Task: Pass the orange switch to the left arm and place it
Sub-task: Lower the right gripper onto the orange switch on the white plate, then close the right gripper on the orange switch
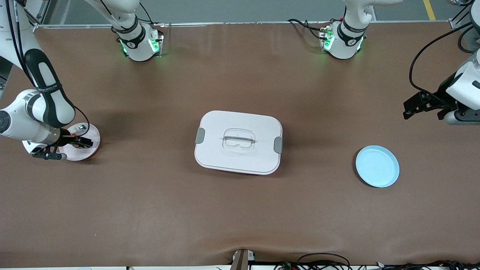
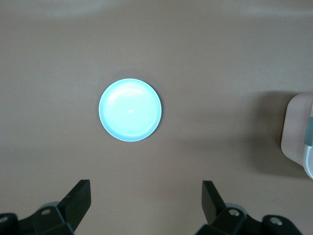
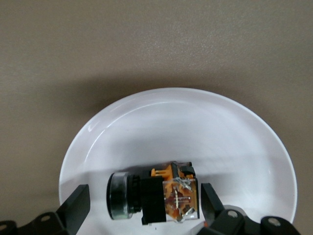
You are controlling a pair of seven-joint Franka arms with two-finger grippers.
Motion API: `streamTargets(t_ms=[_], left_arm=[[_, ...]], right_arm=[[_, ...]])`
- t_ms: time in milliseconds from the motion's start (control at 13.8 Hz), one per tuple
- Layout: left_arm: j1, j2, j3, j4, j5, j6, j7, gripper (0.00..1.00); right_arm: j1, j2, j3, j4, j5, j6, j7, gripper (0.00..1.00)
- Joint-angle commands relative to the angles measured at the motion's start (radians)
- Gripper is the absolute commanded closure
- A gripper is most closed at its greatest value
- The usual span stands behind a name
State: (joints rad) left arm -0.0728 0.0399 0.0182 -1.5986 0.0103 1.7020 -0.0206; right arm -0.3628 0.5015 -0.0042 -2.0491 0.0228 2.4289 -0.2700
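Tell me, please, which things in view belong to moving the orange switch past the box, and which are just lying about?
Belong to the job:
- orange switch, lying on the white plate
- right gripper, open around the switch
- left gripper, open, waiting above the blue plate
- box, mid-table, to be avoided

Lying about:
- small silver-white part on the white plate

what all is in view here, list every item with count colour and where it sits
orange switch: one, black with orange, lying on the white plate
white plate: one, white, at the right arm's end of the table
box: one, white with grey latches, mid-table, lid on
blue plate: one, pale blue, bare, toward the left arm's end of the table
table: one, brown
right gripper: one, black, open, low over the white plate, fingers either side of the switch
left gripper: one, black, open, waiting up over the table at the left arm's end
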Motion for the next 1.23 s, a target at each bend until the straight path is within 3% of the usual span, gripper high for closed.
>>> streamTargets(t_ms=[0,217,289,361,434,506,650,939,1156], left_arm=[[0.005,0.011,0.002,0.023,-0.015,-0.018,0.013,0.00],[0.008,0.012,0.003,0.023,-0.015,-0.018,0.013,0.00],[0.014,0.011,0.002,0.023,-0.015,-0.018,0.013,0.00],[0.013,0.011,0.002,0.023,-0.015,-0.018,0.013,0.00],[0.013,0.011,0.002,0.023,-0.015,-0.018,0.013,0.00],[0.015,0.011,0.002,0.023,-0.015,-0.018,0.013,0.00],[0.015,0.011,0.002,0.023,-0.015,-0.018,0.013,0.00],[0.015,0.011,0.002,0.023,-0.015,-0.018,0.013,0.00],[0.013,0.011,0.002,0.023,-0.036,-0.018,0.010,0.00]], right_arm=[[-0.027,0.025,0.015,0.020,0.022,0.006,-0.038,0.00],[-0.038,0.035,0.015,0.026,0.022,0.004,-0.092,0.00],[-0.038,0.035,0.015,0.029,0.022,0.002,-0.109,0.11],[-0.039,0.035,0.015,0.030,0.022,-0.004,-0.148,0.53],[-0.038,0.035,0.015,0.033,0.022,-0.011,-0.155,0.80],[-0.036,0.034,0.015,0.033,0.023,-0.017,-0.152,1.00],[-0.033,0.026,0.018,0.078,0.034,-0.121,-0.120,1.00],[0.028,0.006,0.026,0.315,0.034,-0.529,0.055,1.00],[0.117,-0.037,0.026,0.359,0.036,-0.602,0.245,1.00]])
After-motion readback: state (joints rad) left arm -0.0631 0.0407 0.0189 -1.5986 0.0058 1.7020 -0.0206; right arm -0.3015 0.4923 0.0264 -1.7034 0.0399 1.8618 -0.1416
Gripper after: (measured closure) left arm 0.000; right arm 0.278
